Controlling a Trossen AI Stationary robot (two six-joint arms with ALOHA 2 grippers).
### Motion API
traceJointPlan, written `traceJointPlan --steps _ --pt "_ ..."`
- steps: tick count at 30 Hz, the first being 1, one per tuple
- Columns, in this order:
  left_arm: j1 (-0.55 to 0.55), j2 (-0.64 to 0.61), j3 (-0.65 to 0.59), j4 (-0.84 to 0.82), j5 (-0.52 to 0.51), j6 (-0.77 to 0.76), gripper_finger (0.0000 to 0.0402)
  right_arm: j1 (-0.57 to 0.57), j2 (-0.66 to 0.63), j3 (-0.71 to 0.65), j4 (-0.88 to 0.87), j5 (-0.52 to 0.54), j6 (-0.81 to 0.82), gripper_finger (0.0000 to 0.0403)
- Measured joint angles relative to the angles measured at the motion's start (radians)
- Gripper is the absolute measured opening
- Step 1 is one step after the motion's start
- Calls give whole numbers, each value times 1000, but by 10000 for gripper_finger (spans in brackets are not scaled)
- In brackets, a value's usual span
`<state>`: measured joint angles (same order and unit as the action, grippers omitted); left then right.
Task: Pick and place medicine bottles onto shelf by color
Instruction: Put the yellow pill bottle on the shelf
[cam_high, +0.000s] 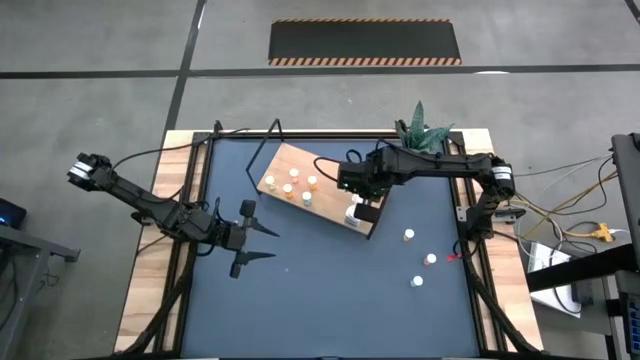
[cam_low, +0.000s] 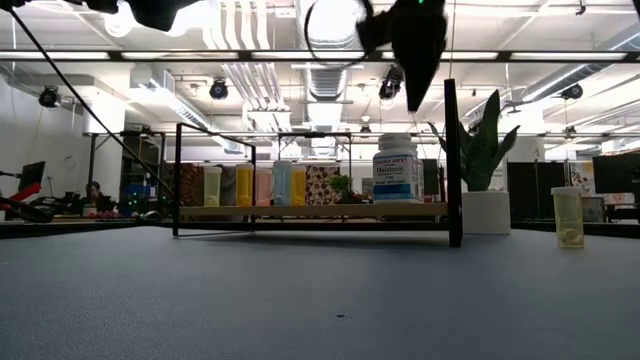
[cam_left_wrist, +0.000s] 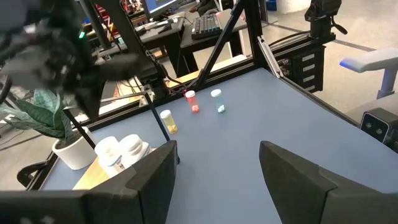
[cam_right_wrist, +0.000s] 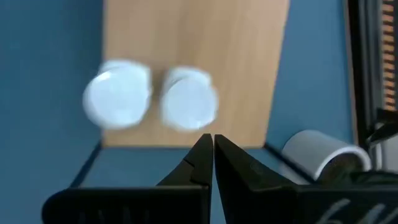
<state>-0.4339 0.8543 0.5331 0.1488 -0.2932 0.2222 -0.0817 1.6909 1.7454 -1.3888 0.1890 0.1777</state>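
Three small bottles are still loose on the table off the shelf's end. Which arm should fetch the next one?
Probably the right. Its shut hand hovers at the shelf end, near the loose bottles. The left hand, open, waits across the table, farther from them.

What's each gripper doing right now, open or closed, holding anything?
Left gripper: open, empty.
Right gripper: closed, empty, over the shelf.

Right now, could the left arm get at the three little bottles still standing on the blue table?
Probably yes. The left gripper is open over bare tabletop, with nothing between it and the three bottles, though they stand nearer the right arm.
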Motion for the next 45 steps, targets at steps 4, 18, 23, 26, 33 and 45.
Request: traceJointPlan --steps 4,18,23,26,33,45 --pt "0 0 0 0 0 0 212 56 -56 0 11 -6 37 9" --pt "0 3 0 1 0 0 212 301 -139 -7 37 -5 205 9" --pt "0 3 0 1 0 -4 212 392 -144 -64 40 -5 274 9" --pt "0 3 0 1 0 -5 212 434 -157 -129 43 -5 348 9" --pt "0 3 0 0 0 -5 212 531 -276 -366 191 -4 518 9" --pt "0 3 0 1 0 -6 212 613 -567 -827 323 126 1113 14"
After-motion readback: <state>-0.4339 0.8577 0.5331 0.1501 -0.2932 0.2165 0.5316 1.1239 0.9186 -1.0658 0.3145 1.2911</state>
